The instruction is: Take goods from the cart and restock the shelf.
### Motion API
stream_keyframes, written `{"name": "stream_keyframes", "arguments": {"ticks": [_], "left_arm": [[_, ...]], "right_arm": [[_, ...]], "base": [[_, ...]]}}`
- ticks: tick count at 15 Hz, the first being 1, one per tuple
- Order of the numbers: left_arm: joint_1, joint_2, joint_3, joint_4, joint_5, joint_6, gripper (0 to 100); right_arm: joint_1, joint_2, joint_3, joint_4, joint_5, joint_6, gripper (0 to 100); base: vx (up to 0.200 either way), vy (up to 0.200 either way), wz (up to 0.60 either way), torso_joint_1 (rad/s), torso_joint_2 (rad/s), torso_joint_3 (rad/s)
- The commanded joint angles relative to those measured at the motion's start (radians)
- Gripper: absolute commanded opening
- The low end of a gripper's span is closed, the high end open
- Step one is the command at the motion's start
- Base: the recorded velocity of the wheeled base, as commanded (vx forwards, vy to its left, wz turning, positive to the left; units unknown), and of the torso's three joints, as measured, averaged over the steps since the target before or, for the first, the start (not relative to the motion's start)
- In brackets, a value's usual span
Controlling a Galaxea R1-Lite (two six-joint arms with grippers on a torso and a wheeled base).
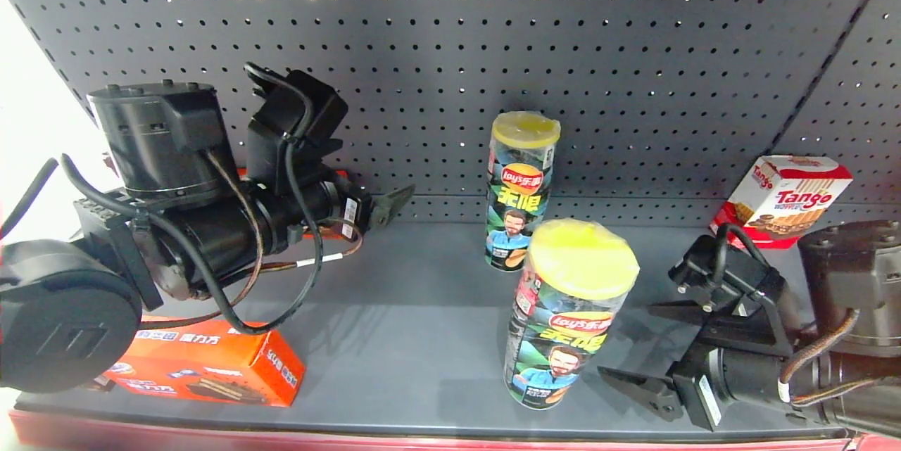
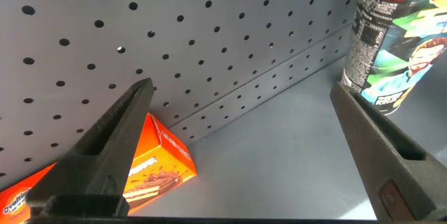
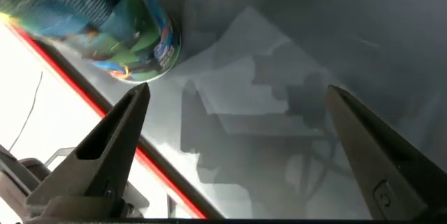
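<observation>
Two chip cans [image 1: 522, 191] stand upright on shelf [image 1: 401, 310]

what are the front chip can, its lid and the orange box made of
Front chip can: probably a cardboard tube in glossy printed wrap, going by its sheen. Lid: yellow translucent plastic, matte. Orange box: printed cardboard, with creased edges.

The left arm [image 1: 211, 233] is matte black, with a drum-shaped joint topped by screws, looping black cables and small white labels. The right arm [image 1: 855, 289] matches. The left gripper [image 2: 241, 91] has dark grey wedge fingers [image 2: 105, 147].
</observation>
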Motion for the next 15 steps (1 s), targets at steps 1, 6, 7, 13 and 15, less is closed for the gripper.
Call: {"name": "stream_keyframes", "arguments": {"ticks": [1,6,7,13,15], "left_arm": [[0.0,0.004,0.0,-0.002,0.0,0.0,100],[0.002,0.004,0.0,-0.002,-0.003,0.0,100],[0.002,0.004,0.0,-0.002,-0.003,0.0,100],[0.002,0.004,0.0,-0.002,-0.003,0.0,100],[0.002,0.004,0.001,-0.004,-0.003,-0.001,100]], "right_arm": [[0.001,0.024,-0.018,-0.001,0.0,0.0,100],[0.006,0.067,-0.044,-0.018,-0.001,0.0,100],[0.009,0.071,-0.046,-0.018,-0.001,-0.002,100],[0.03,0.091,-0.075,-0.02,-0.001,-0.002,100],[0.035,0.103,-0.087,-0.02,-0.001,0.0,100]], "base": [[0.0,0.0,0.0,0.0,0.0,0.0],[0.0,0.0,0.0,0.0,0.0,0.0],[0.0,0.0,0.0,0.0,0.0,0.0],[0.0,0.0,0.0,0.0,0.0,0.0],[0.0,0.0,0.0,0.0,0.0,0.0]]}}
